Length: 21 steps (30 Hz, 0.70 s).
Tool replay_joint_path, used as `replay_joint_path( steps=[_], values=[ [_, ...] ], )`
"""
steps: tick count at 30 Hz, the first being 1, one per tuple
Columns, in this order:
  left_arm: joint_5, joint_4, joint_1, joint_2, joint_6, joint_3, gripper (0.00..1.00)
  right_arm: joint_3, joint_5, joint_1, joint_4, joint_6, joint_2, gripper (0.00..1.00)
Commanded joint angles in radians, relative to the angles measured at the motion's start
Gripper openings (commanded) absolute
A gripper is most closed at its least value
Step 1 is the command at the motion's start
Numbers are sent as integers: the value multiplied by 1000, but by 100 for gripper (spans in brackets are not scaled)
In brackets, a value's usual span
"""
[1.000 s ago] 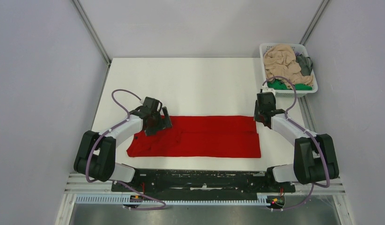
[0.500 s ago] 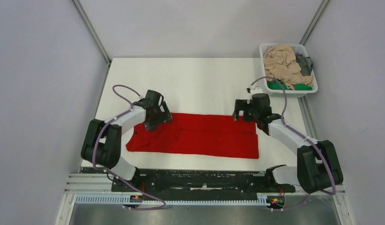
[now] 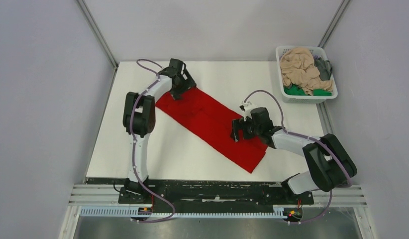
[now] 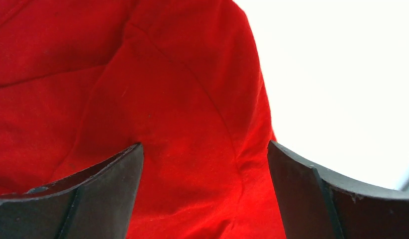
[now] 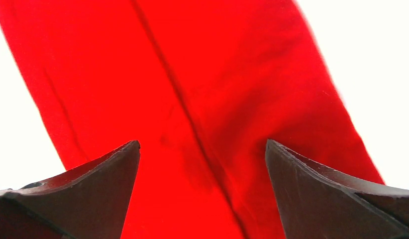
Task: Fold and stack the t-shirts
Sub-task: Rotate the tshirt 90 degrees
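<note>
The bright red t-shirt (image 3: 208,118) lies as a long folded strip, slanting from the far left down to the near right of the white table (image 3: 227,74). My left gripper (image 3: 178,91) is over its far left end, jaws open, with red cloth (image 4: 167,94) beneath them. My right gripper (image 3: 239,131) hovers over the strip's near right part, also open, and a lengthwise fold line in the red cloth (image 5: 192,74) runs under its jaws. Peach-beige (image 3: 298,62), dark grey (image 3: 325,66) and green (image 3: 303,90) t-shirts are heaped in the basket.
The white slotted basket (image 3: 308,98) stands at the table's far right corner. Grey walls close in both sides, with metal posts at the back corners. A black rail with both arm bases runs along the near edge.
The red t-shirt has swung from lying straight across to slanting. The left arm reached far back with the shirt's left end. The right gripper opened and moved left and nearer, over the cloth.
</note>
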Motion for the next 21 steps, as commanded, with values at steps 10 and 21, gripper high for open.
replay_joint_path(
  steps=[10, 21],
  values=[
    [303, 595, -142, 740, -419, 847, 100, -12, -373, 334, 41, -65, 31, 98],
    [112, 470, -142, 566, -227, 767, 100, -22, -273, 385, 104, -69, -89, 98]
  ],
)
